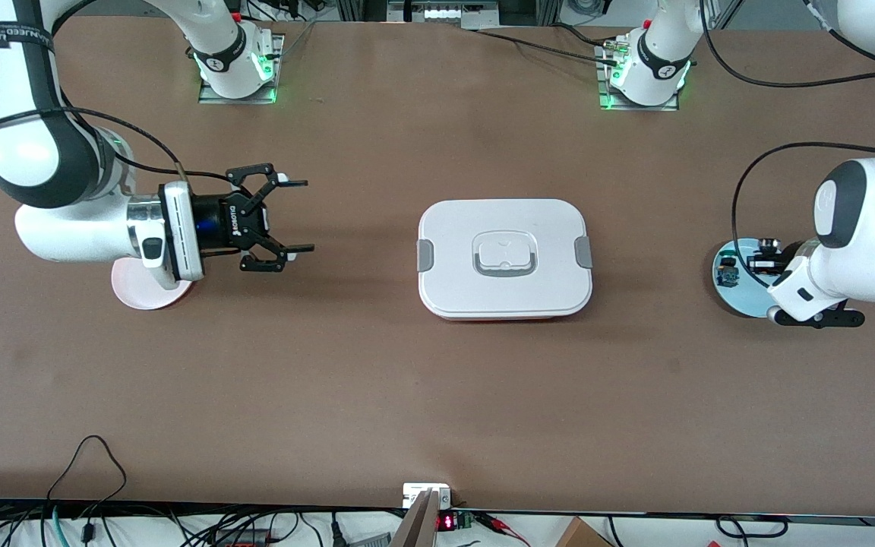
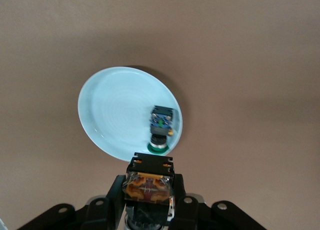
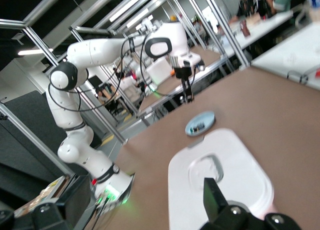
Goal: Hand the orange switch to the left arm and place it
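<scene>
My left gripper (image 2: 149, 192) is shut on the orange switch (image 2: 149, 182), a small black block with an amber-orange part, held in the air over the light blue plate (image 2: 117, 112). In the front view the left gripper (image 1: 762, 266) is mostly hidden under its own wrist at the left arm's end of the table. The white box (image 1: 504, 258) lies flat in the middle of the table. My right gripper (image 1: 307, 215) hangs open and empty, level with the table and pointing toward the box, above bare table between a pink plate (image 1: 141, 292) and the box.
A second small black switch with blue-green parts (image 2: 162, 126) lies on the blue plate (image 1: 737, 292) near its rim. The box (image 3: 220, 175) sits between the two arms. Cables and electronics line the table edge nearest the front camera.
</scene>
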{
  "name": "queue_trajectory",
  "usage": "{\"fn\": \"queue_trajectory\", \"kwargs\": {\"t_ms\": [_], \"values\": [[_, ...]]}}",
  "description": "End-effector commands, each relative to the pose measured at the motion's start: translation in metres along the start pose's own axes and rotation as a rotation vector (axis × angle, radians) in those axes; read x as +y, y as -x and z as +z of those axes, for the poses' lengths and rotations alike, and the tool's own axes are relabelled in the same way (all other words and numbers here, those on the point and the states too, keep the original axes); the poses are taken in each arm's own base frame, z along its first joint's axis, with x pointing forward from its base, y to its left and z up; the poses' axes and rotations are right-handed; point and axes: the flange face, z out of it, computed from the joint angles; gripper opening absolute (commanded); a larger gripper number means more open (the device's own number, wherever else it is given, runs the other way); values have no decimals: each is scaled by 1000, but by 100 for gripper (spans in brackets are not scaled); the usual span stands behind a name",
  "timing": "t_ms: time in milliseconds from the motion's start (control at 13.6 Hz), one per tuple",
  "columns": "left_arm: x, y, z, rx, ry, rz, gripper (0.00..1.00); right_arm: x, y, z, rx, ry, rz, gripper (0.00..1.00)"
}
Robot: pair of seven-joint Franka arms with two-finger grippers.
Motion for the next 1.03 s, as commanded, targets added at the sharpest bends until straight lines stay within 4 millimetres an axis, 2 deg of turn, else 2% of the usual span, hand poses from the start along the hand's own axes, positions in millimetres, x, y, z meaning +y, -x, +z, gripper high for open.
{"fn": "queue_trajectory", "kwargs": {"t_ms": [0,221,295,442,589,663,736,957], "values": [[-22,-1,31,28,-52,30,0,-19,-4,-8,-117,42,206,100],[-57,-21,80,75,-30,35,1,-25,-8,-20,-254,164,432,100],[-61,-25,89,86,-25,43,1,-30,-9,-25,-313,221,505,100],[-61,-28,96,88,-21,43,1,-33,-2,-36,-442,341,611,100],[-68,-34,114,106,-13,42,1,-38,3,-44,-512,444,730,100],[-70,-37,123,109,-10,60,5,-39,6,-48,-544,518,808,100],[-77,-38,132,117,-6,64,5,-40,3,-53,-562,606,884,100],[-78,-36,141,111,-1,74,5,-44,0,-68,-619,868,1057,100]]}}
